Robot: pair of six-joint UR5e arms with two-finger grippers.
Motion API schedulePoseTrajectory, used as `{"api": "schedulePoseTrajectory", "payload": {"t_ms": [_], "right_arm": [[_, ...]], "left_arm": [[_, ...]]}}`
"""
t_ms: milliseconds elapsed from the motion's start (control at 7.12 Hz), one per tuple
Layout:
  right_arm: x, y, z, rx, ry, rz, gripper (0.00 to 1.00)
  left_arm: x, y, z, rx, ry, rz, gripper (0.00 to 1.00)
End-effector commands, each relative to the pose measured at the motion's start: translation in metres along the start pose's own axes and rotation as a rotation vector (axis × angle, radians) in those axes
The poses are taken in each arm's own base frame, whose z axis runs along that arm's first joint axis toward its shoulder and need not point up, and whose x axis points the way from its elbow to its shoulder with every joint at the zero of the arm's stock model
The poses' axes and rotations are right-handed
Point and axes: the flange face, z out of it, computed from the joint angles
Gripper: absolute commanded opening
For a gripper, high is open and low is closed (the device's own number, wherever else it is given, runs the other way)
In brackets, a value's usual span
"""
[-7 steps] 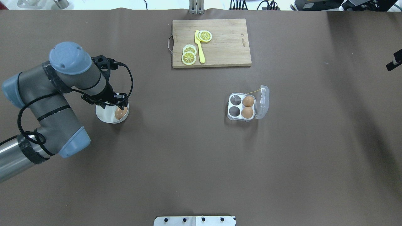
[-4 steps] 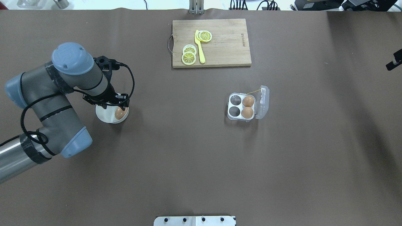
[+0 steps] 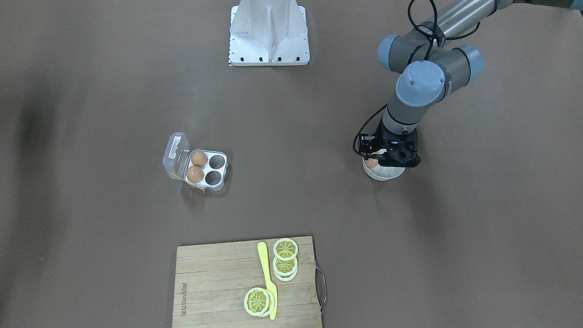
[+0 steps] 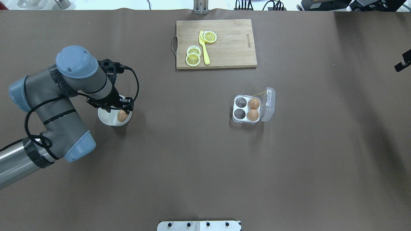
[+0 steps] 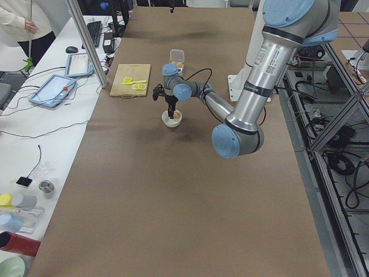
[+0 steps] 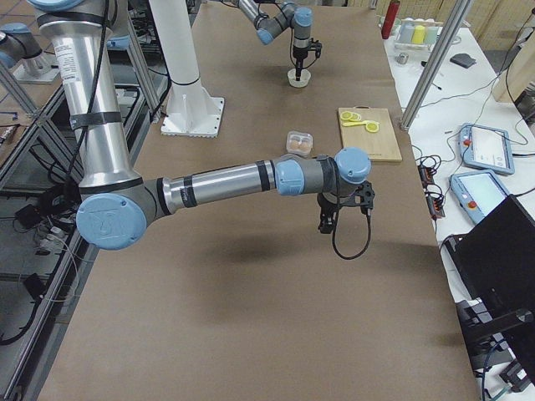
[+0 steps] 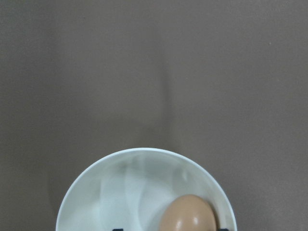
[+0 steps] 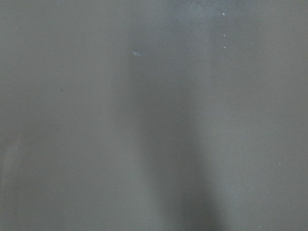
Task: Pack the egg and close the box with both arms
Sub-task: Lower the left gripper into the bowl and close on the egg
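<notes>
A light-brown egg [image 4: 122,116] lies in a round white bowl [image 4: 104,119] at the table's left; it also shows in the left wrist view [image 7: 188,215]. My left gripper [image 4: 115,109] hangs straight down over the bowl, open, with its fingertips on either side of the egg. The clear box [image 4: 246,108] stands mid-table with its lid [image 4: 269,104] open to the right. Two eggs [image 4: 253,103] fill the cells by the lid; the other two cells are empty. My right gripper [image 6: 324,225] hovers over bare table near the right end; I cannot tell whether it is open or shut.
A wooden cutting board [image 4: 231,45] with lemon slices and a yellow knife [image 4: 204,48] lies at the far edge. The white stand [image 3: 268,32] sits at the robot's side. The bowl also shows in the front view [image 3: 385,174].
My left arm has shifted slightly right over the bowl. The egg stays in the bowl. The box has not moved.
</notes>
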Motion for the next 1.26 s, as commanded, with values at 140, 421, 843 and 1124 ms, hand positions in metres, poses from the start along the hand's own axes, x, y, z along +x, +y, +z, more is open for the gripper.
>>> {"api": "schedulePoseTrajectory", "payload": {"t_ms": [140,421,843,1124], "right_arm": [[-0.0058,0.0007,-0.0042,0.008,-0.002,0.006,1.00],[-0.0063,0.0014,-0.0046,0.009,-0.002,0.008,1.00],[-0.0067,0.0015,-0.0039,0.008,-0.002,0.015,1.00],[-0.0063,0.0014,-0.0046,0.009,-0.002,0.015,1.00]], "left_arm": [[-0.0036,-0.0032,0.0116,0.006,0.017,0.008,0.72],[-0.0046,-0.0036,0.0134,0.005,0.015,0.007,0.73],[-0.0025,-0.0023,0.0104,0.001,0.023,0.004,0.75],[-0.0016,-0.0001,0.0124,-0.003,0.022,0.005,0.75]]}}
